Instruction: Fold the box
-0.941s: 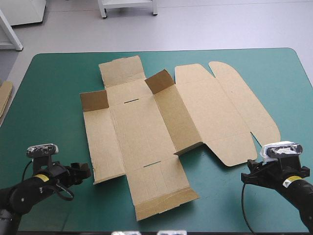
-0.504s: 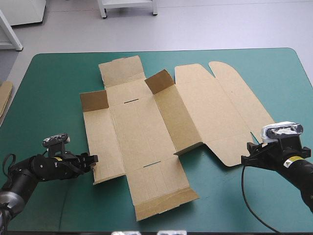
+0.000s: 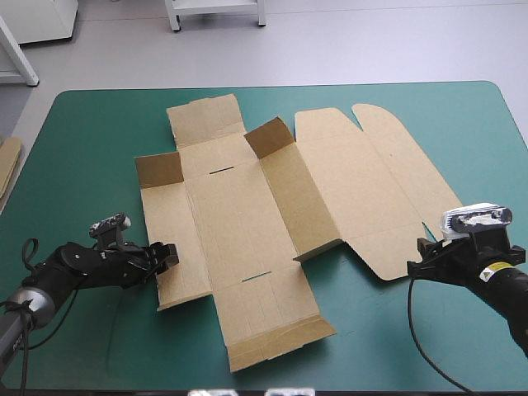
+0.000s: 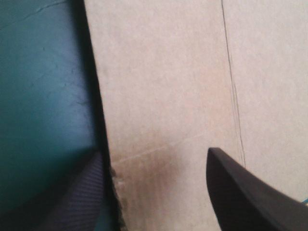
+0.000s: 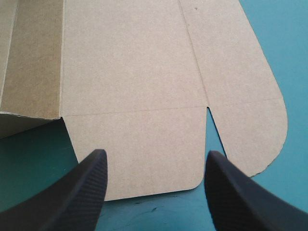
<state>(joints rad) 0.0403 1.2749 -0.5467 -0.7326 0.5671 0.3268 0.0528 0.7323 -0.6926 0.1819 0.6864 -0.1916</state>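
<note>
Nearest the robot, the left claw has slid in from the near left corner of the worktop since the earlier pictures and now reaches the outer edge of the left side panel of the box. Its wrist view shows the ribbed black fingers spread apart, the panel's slightly frayed cut edge running between them and nothing pinched yet. I judge the approach finished, with the nip that would raise this wall still to come. The right claw has hardly shifted since just before. It waits with its fingers wide apart, just short of the near lid flap, whose corners are cut round. The box lies mid-worktop as a flat sheet of matte brown board, dry and fibrous, marked with straight scored creases. A near end flap points toward the robot, and two thin slots, one of them toward the far side, are cut into the base panel. Farther off, two small tabs stand tilted up, and a rounded lid ear lies flat on the teal-green cover. An edge of more board shows at the worktop's left edge.
</note>
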